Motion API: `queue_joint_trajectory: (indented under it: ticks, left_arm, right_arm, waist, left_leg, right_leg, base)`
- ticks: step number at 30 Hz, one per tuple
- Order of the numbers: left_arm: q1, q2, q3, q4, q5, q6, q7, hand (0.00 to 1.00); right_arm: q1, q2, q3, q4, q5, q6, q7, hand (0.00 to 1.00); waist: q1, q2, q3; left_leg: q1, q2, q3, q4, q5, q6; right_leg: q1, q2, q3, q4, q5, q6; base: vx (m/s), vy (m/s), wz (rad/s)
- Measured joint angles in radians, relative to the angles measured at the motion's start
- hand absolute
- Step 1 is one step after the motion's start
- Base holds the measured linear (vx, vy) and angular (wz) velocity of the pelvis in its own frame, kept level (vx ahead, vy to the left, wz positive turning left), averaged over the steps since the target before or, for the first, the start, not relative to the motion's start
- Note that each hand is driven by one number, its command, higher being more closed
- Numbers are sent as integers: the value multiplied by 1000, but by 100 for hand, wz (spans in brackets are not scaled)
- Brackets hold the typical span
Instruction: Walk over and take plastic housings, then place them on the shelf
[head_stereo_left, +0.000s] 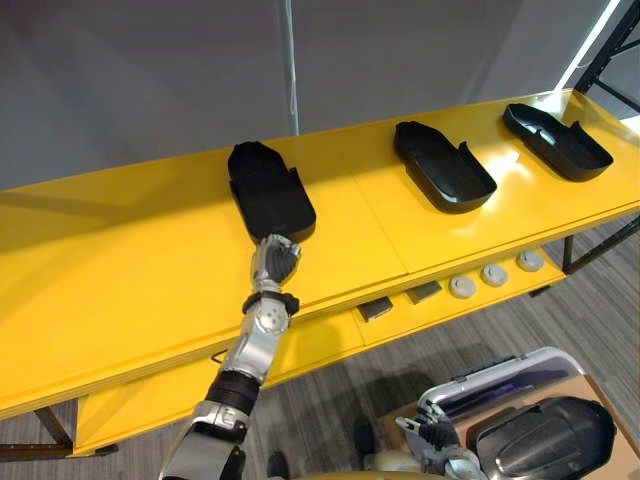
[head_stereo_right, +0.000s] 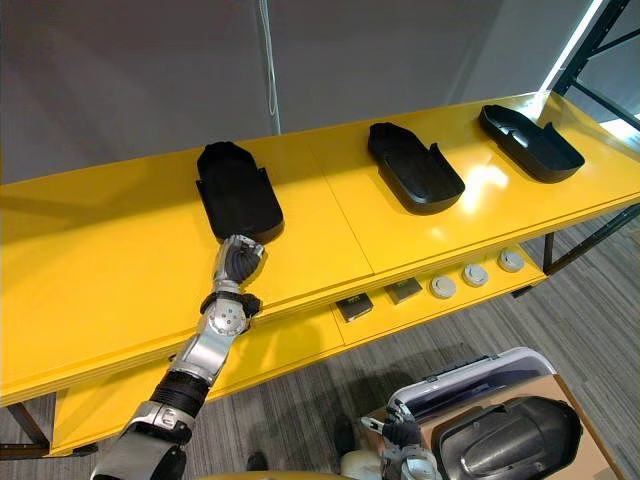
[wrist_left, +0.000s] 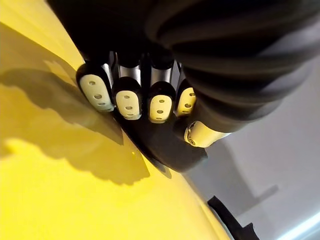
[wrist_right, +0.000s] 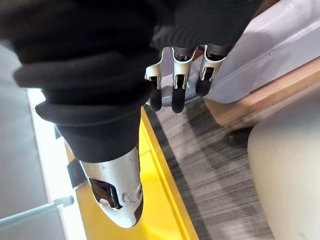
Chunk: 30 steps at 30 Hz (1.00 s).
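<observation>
Three black plastic housings lie on the yellow shelf (head_stereo_left: 120, 290): one left of the middle (head_stereo_left: 268, 190), one right of the middle (head_stereo_left: 443, 165) and one at the far right (head_stereo_left: 556, 140). My left hand (head_stereo_left: 273, 262) reaches up to the near end of the left housing (wrist_left: 165, 147). Its fingers (wrist_left: 129, 102) are curled and its thumb (wrist_left: 200, 134) lies against the housing's edge. Another black housing (head_stereo_left: 545, 440) rests in a cardboard box at the lower right. My right hand (head_stereo_left: 440, 438) hangs beside that box with its fingers (wrist_right: 179, 82) relaxed and holding nothing.
On the lower yellow shelf lie two small grey blocks (head_stereo_left: 375, 308) and three round grey discs (head_stereo_left: 494, 274). A pale tray (head_stereo_left: 500, 380) leans in the box. Behind the shelf rise a grey wall and a thin pole (head_stereo_left: 291, 60). A dark rack frame (head_stereo_left: 620, 40) stands at the far right.
</observation>
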Motion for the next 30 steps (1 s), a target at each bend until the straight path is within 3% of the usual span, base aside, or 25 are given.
queue_joint_trajectory:
  ticks: [10, 15, 16, 20, 24, 30]
  left_arm:
    - [6, 0, -3, -23, -26, 1, 1, 100]
    - [71, -1, -23, -301, -37, -6, -4, 100]
    - [80, 0, -23, -422, -48, -29, -4, 100]
    - [117, 17, 8, -675, -78, -87, -3, 100]
    - [244, 28, 195, -906, -168, -180, 6, 100]
    - [476, -18, 601, -935, -304, -203, 127, 100]
  right_arm:
    - [0, 1, 0, 0, 0, 0, 0, 0]
    - [0, 1, 0, 3, 1, 1, 0, 0]
    - [0, 0, 0, 10, 2, 1, -1, 0]
    - [-4, -2, 1, 19, 2, 2, -1, 0]
    - [-12, -16, 2, 54, -1, 3, 0, 0]
    - [-13, -33, -12, 84, -20, 6, 0, 0]
  waist:
    - [0, -4, 1]
    - [7, -5, 2]
    - [27, -5, 2]
    - [31, -5, 2]
    - [63, -1, 1]
    - [111, -2, -1]
  left_leg:
    - [0, 0, 0, -1, 0, 0]
    - [-4, -1, -11, 1, 0, 0]
    - [-5, -1, -13, 3, 0, 0]
    - [-7, -2, -36, 13, -1, 2]
    - [-5, -1, -60, 22, -2, 3]
    - [-22, -7, -129, 36, -6, -2]
  right_leg:
    - [1, 0, -1, 1, 0, 0]
    - [4, -2, -9, 4, -1, 1]
    - [4, -3, -9, 4, -1, 1]
    - [18, -5, -25, 4, -5, 2]
    - [37, -5, -44, 4, -11, 0]
    - [68, -3, -112, 4, -34, 0]
  base:
    - [0, 0, 0]
    - [-1, 0, 6]
    - [0, 0, 5]
    - [-8, -3, 17]
    - [-25, -7, 16]
    - [-42, -16, 36]
